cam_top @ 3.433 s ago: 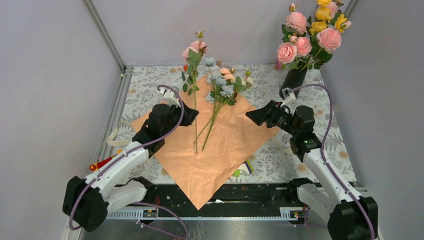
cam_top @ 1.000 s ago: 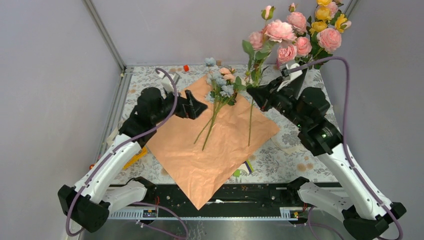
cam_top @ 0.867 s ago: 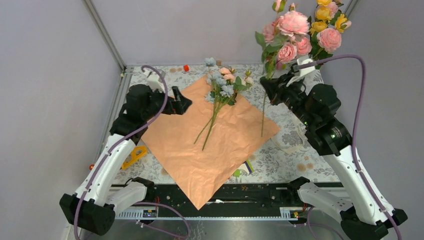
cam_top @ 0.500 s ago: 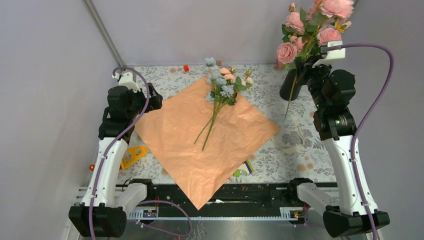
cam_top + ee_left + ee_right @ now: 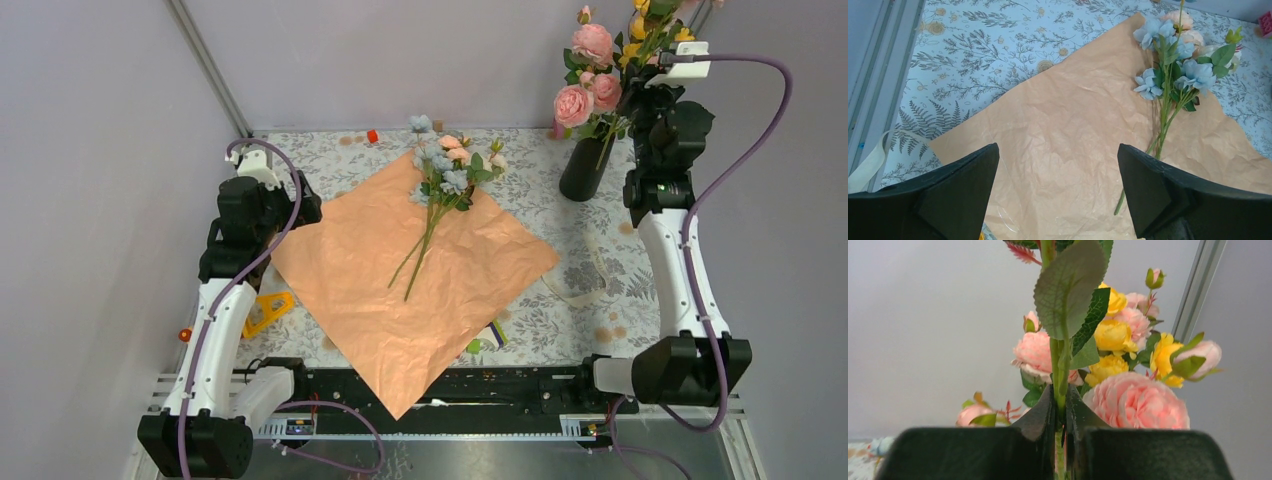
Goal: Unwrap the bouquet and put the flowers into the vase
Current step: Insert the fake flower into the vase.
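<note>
Right gripper (image 5: 1060, 410) pinched on green rose stem (image 5: 1054, 357); black vase (image 5: 584, 170) near, below it. Left gripper (image 5: 1058, 190) spread wide, empty; peach paper (image 5: 1058, 125) and small flowers (image 5: 1173, 75) ahead of it.

A floral tablecloth (image 5: 300, 160) covers the table. A small red cap (image 5: 372, 135) lies at its far edge. A yellow tool (image 5: 265, 310) lies by the left edge, and a red piece (image 5: 184, 334) sits nearer, off the cloth. A pale ribbon (image 5: 585, 275) curls on the right side. Pink roses (image 5: 592, 45) and yellow roses (image 5: 1113, 335) stand in the far right corner. A black rail (image 5: 500, 385) runs along the near edge.
</note>
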`<state>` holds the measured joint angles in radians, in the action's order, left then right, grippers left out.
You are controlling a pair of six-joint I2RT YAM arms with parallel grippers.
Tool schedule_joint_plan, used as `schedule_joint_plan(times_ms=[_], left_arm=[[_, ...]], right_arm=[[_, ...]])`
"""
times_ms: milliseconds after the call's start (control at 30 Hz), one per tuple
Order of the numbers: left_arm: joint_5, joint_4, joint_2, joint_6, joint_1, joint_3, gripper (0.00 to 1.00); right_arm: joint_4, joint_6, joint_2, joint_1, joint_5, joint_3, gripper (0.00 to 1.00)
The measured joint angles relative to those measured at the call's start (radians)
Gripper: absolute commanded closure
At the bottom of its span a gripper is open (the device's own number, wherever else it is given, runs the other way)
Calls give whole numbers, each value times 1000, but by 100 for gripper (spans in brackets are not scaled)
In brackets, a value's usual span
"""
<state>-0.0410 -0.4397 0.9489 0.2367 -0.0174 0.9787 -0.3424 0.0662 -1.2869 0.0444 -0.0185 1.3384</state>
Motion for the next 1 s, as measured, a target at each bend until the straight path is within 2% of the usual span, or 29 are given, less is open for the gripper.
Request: schedule_joint_plan(times_ms=[367, 767, 1000], left_arm=[[10, -1, 24, -4, 1, 0, 2], [16, 0, 35, -3, 10, 0, 2], [16, 0, 37, -3, 10, 0, 2]], right_arm=[[-232, 33, -137, 9, 21, 56, 100], [-300, 52, -190, 10, 41, 63, 100], [-356, 53, -192, 10, 62, 0, 100]])
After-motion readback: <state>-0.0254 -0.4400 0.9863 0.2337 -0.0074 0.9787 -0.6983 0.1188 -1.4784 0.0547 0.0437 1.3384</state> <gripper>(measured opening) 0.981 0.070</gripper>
